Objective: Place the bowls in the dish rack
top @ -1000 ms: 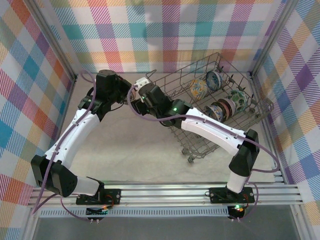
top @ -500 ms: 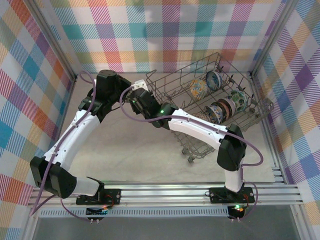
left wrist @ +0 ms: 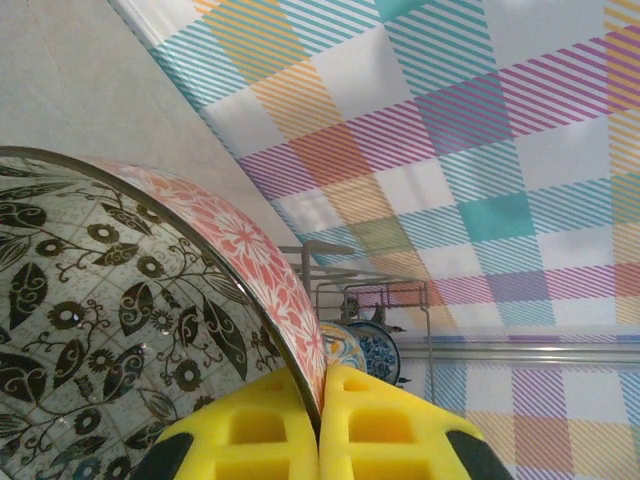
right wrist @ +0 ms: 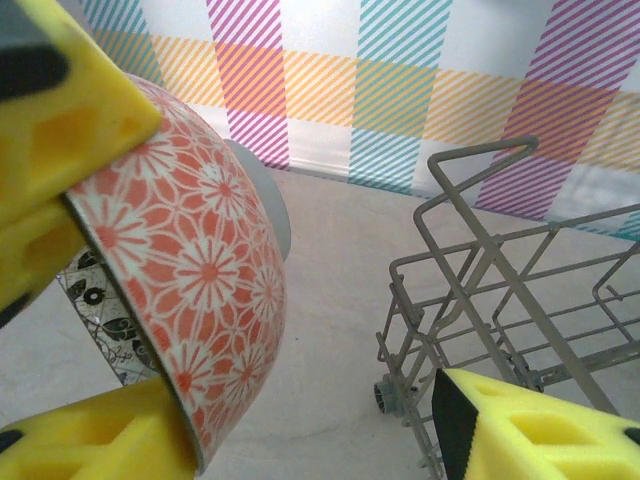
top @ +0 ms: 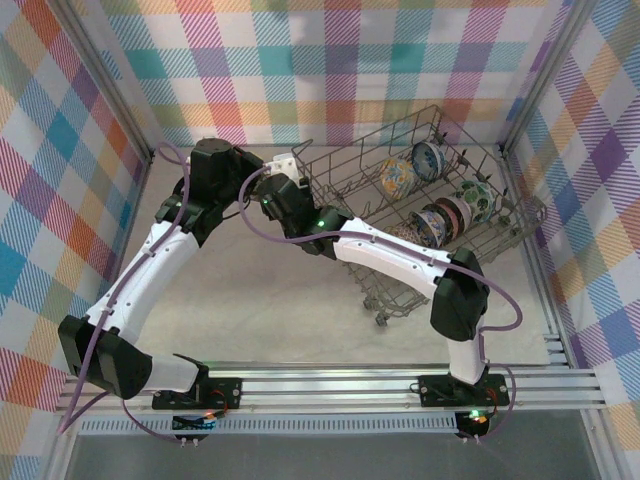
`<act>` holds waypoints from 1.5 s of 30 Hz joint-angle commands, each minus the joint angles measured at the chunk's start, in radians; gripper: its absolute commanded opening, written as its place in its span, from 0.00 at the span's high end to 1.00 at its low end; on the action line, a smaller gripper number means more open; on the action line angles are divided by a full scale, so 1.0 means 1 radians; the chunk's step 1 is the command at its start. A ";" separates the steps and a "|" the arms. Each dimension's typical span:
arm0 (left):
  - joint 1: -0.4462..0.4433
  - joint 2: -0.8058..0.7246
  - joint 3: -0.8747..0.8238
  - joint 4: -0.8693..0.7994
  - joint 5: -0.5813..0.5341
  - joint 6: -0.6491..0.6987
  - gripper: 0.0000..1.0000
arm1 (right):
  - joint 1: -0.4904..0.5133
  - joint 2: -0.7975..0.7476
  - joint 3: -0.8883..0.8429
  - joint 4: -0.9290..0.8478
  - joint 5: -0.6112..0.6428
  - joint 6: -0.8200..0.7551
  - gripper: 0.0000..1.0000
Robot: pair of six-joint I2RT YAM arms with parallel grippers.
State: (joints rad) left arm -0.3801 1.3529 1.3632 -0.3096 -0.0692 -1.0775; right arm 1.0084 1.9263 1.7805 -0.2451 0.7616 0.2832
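my left tool [left wrist: 320, 420] is pinching the bowl [left wrist: 120, 300] by its rim, my right tool [right wrist: 310, 425] spread with one pad [right wrist: 90, 440] at the bowl, the rack [top: 395, 288] lying to its right, nearer that arm.

From my station, the bowl [left wrist: 120, 300] reads as glazed ceramic: smooth and glossy, coral flower print outside, black leaf print on a pale inside, with a thin darker band at the lip. The left fingers [left wrist: 380, 430] and right fingers [right wrist: 540, 430] carry yellow pads, matt and foam-like, moulded with recesses. The dish rack [top: 370, 130] is grey metal wire with a dull sheen. The bowls in the rack [top: 398, 178] look equally glossy. The counter [top: 250, 290] is pale, matt and faintly speckled. The plaid backdrop [top: 330, 60] looks like flat printed cloth. The arm shells [top: 400, 262] are smooth white plastic.
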 commanded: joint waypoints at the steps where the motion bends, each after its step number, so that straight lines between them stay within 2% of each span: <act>1: -0.013 -0.052 0.004 0.052 -0.008 0.007 1.00 | -0.006 0.025 0.034 0.005 0.057 0.025 0.43; 10: -0.014 -0.037 -0.014 0.084 0.020 0.004 0.99 | -0.007 0.011 0.013 0.066 0.084 -0.001 0.63; 13: -0.016 -0.032 -0.021 0.111 0.045 0.004 0.93 | -0.011 0.007 0.019 0.077 0.101 -0.024 0.74; 17: -0.021 -0.014 -0.010 0.119 0.074 0.009 0.86 | -0.023 0.007 0.039 0.071 0.119 -0.050 0.81; 22: -0.022 0.010 0.024 0.124 0.122 0.058 0.76 | -0.036 0.010 0.085 -0.017 0.120 -0.035 0.98; 26: -0.021 0.034 0.077 0.102 0.169 0.110 0.59 | -0.050 0.000 0.086 -0.035 0.121 -0.029 1.00; 31: -0.018 0.020 0.131 0.054 0.139 0.185 0.48 | -0.068 -0.016 0.105 -0.033 0.116 -0.059 1.00; 34: 0.001 0.018 0.163 0.041 0.146 0.225 0.36 | -0.091 -0.027 0.130 -0.057 0.090 -0.055 1.00; 38: 0.050 0.035 0.223 -0.025 0.198 0.256 0.33 | -0.120 -0.036 0.165 -0.060 0.072 -0.086 1.00; 45: 0.118 0.032 0.266 -0.047 0.207 0.293 0.27 | -0.151 -0.050 0.195 -0.068 0.063 -0.122 1.00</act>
State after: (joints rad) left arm -0.2844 1.3952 1.5940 -0.3256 0.1158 -0.8272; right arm 0.8661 1.9347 1.9358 -0.3496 0.8211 0.1814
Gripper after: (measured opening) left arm 0.730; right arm 0.062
